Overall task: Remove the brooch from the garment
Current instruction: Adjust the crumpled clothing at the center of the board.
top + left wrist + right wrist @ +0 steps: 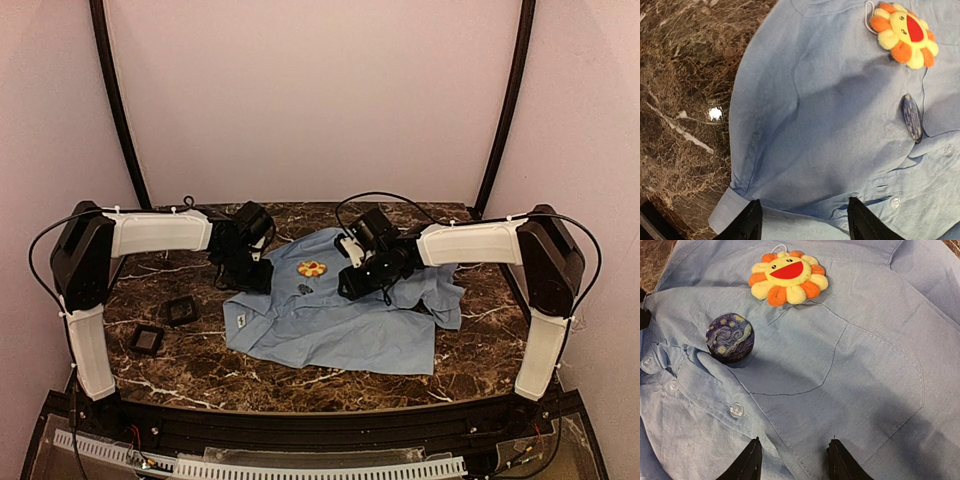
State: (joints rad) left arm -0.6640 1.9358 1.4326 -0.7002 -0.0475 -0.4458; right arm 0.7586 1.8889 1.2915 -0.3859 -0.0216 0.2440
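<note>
The brooch (788,278) sits on the shirt (340,325) mid-tabletop (450,372), toward the far edge; the left claw (804,206) and right claw (795,446) both stand part open over fabric, with no visible hold on anything. Risk: thin cloth lifts with the brooch unless held down, or a claw catches the nearby round badge (730,337). Bare room lies along the near edge.

White arm links (155,232), bulky black joints (82,255), black tapered fingers (752,222).
</note>
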